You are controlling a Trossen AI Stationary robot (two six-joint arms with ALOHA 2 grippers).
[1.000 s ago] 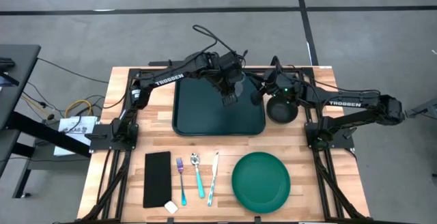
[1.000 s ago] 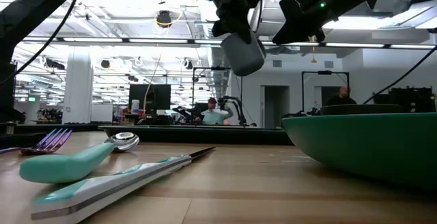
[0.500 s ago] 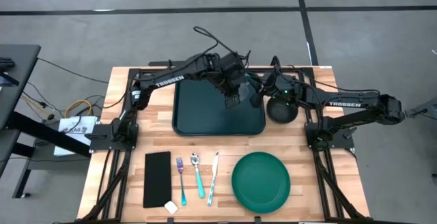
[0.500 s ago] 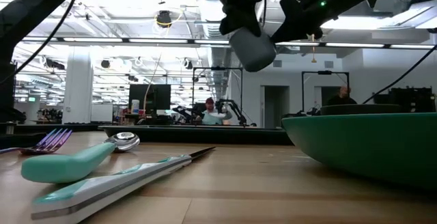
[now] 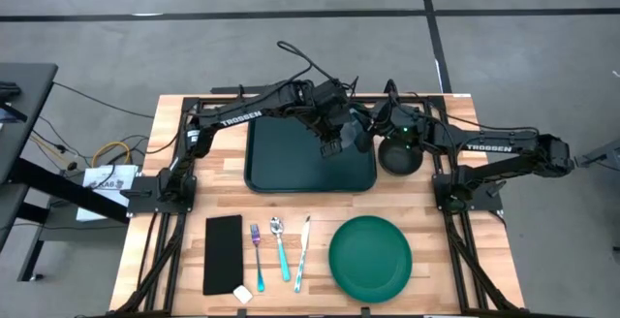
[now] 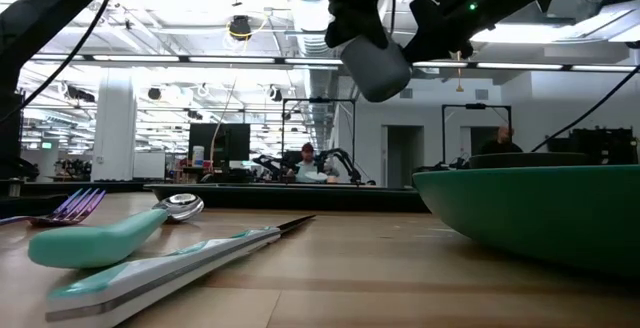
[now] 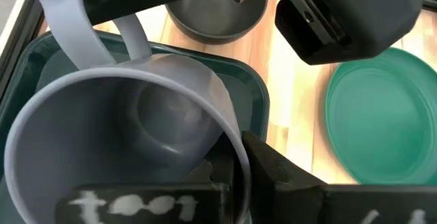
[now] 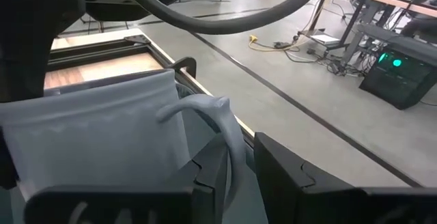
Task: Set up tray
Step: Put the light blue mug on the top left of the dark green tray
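Note:
The dark green tray (image 5: 281, 158) lies at the table's far middle. A grey mug (image 5: 337, 145) hangs in the air above the tray's right part, held by my left gripper (image 5: 327, 134), which is shut on it. In the low view the mug (image 6: 375, 66) is tilted. My right gripper (image 5: 363, 136) is open just right of the mug. In its wrist view its fingers stand on either side of the mug's handle (image 8: 222, 125). My left gripper (image 7: 235, 162) has the mug's rim (image 7: 229, 142) on the side away from the handle (image 7: 75, 26). One finger is inside the mug and one (image 7: 273, 173) outside. The mug is lifted clear above the tray (image 7: 256, 94) and tilted. My right gripper (image 8: 235, 176) has the handle between its fingers; whether they touch it I cannot tell.
A dark bowl (image 5: 399, 153) stands right of the tray, under the right arm. On the near half lie a black napkin (image 5: 223, 253), fork (image 5: 257, 250), spoon (image 5: 280, 248), knife (image 5: 302, 252) and round green plate (image 5: 370, 257). Bare wood shows between the tray and these.
My left gripper has carried the mug toward the table's right, over the tray's right part, up to my right gripper. The mug has tipped a little more on the way.

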